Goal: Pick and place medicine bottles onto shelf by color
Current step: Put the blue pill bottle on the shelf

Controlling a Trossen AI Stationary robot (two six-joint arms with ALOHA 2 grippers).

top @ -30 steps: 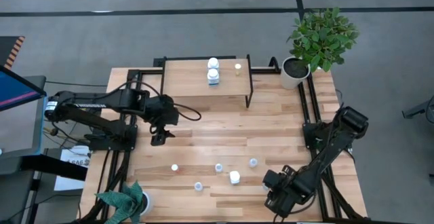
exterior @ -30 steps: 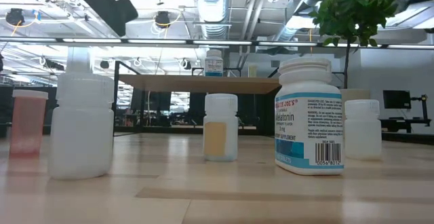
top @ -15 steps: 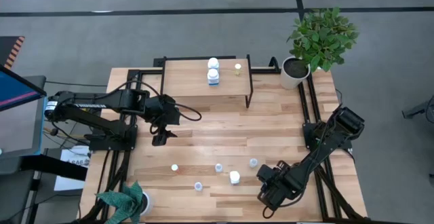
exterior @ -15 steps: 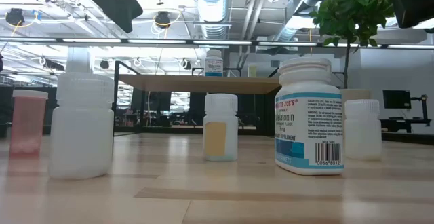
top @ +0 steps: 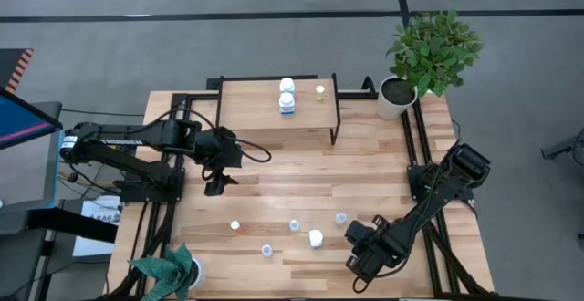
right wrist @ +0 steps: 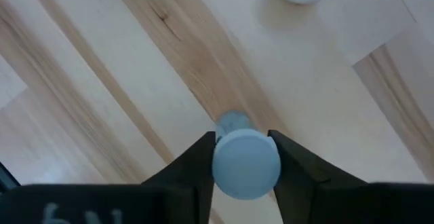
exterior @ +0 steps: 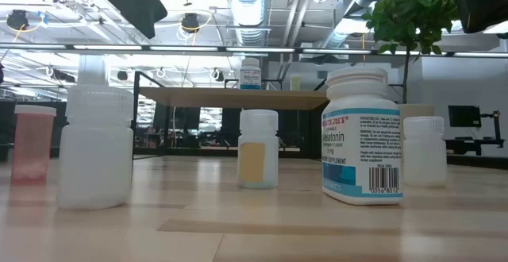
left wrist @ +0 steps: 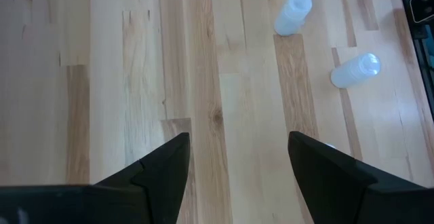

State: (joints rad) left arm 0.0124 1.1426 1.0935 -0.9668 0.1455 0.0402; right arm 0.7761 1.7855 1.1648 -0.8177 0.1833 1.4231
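My right gripper (right wrist: 245,157) is near the table's front right (top: 359,249), shut on a small bottle with a pale bluish cap (right wrist: 245,164). Other small medicine bottles (top: 316,238) (top: 340,219) (top: 295,225) stand just to its left. The shelf (top: 246,105) at the far edge carries three bottles (top: 287,103). My left gripper (top: 216,184) hangs open over bare wood at the left (left wrist: 237,163), holding nothing. My right gripper pinches the small bottle's round cap (right wrist: 224,176) between its two fingers, one on either side. The fingers come from above, pointing steeply down. The bottle is upright; the cap hides its base, so I cannot tell whether it stands on the table.
A potted plant (top: 397,96) stands at the far right corner and another plant (top: 169,269) at the near left. A large melatonin bottle (exterior: 361,139), a tall white bottle (exterior: 95,147) and a pinkish one (exterior: 32,144) stand near the front edge. Bare wood lies mid-table.
My right gripper has moved toward the table's left edge, closer to the bottles near the front, and has then stayed still. Part of that arm has come into the low view at its upper right. The bottles on the table have not shifted.
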